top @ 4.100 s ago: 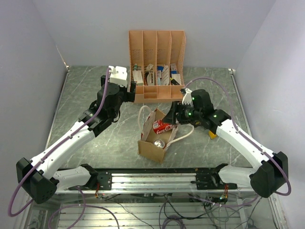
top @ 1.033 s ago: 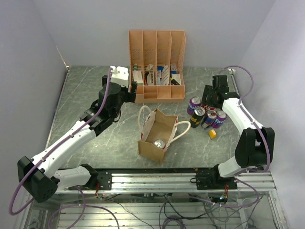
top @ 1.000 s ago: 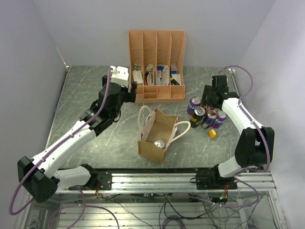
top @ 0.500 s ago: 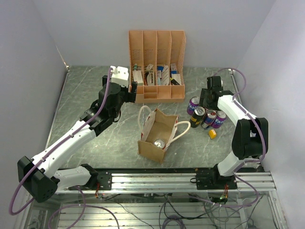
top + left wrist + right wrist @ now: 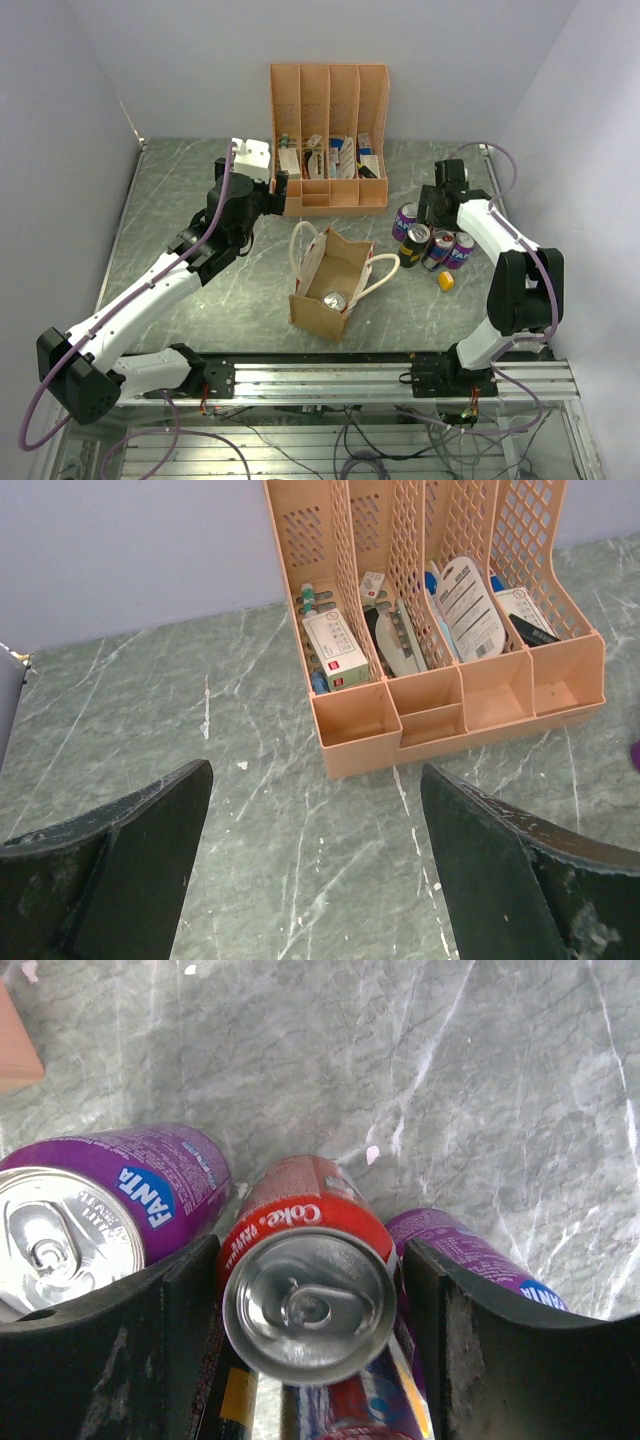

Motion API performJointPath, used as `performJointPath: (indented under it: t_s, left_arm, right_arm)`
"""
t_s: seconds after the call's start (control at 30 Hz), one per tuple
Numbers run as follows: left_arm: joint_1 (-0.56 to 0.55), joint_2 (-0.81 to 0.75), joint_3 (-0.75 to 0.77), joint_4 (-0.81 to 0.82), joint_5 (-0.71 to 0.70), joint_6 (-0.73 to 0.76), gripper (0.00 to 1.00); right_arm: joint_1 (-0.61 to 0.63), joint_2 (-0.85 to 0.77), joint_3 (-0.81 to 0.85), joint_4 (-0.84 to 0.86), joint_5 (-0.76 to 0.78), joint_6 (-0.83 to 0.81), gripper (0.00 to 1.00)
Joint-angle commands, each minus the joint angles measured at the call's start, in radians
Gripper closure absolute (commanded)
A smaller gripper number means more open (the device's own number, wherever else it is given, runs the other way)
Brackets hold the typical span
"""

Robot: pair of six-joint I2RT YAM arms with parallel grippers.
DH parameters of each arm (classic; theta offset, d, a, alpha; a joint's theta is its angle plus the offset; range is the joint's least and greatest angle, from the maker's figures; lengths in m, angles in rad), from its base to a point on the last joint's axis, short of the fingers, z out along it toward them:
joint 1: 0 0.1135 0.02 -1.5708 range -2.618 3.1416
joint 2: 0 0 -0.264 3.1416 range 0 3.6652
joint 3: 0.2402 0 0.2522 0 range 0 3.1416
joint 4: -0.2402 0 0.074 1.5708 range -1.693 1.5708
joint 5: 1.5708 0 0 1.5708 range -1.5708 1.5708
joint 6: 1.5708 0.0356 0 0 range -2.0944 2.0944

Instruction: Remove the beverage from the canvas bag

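Note:
The tan canvas bag (image 5: 312,310) with cream rope handles stands open at the table's middle. One silver-topped can (image 5: 333,301) stands inside it. My right gripper (image 5: 437,203) is over a cluster of cans at the right. In the right wrist view it (image 5: 310,1255) is open, and its fingers (image 5: 180,1310) flank an upright red Coke can (image 5: 300,1215) with a small gap on the right side. My left gripper (image 5: 281,186) is open and empty above bare table in front of the organizer, as its wrist view (image 5: 315,810) shows.
The orange-pink slotted file organizer (image 5: 329,140) with small items stands at the back. Purple Fanta cans (image 5: 110,1195) and other cans (image 5: 415,243) crowd round the Coke can. A small yellow object (image 5: 446,281) lies near them. Grey walls close in on both sides.
Four seconds ago my right gripper held the Coke can over the bag. Now that can stands among the cans at the right. The left arm has not moved.

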State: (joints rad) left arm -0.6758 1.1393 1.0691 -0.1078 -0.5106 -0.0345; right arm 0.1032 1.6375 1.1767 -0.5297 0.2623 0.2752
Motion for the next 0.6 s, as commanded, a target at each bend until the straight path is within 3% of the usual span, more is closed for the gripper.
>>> performJointPath:
  t_s: [0.0,0.3,0.57]
  left_arm:
    - [-0.005,-0.004,0.040,0.011,0.012,-0.015,0.05]
    - [-0.005,0.000,0.040,0.011,0.011,-0.015,0.05]
    - [-0.005,0.003,0.042,0.011,0.013,-0.015,0.05]
  right_arm:
    - [0.004,-0.074,0.025,0.013,0.010,-0.006,0.26]
    - [0.007,-0.160,0.025,0.007,0.007,-0.002,0.20]
    - [0.012,-0.396,-0.030,0.121,-0.244,-0.027,0.12]
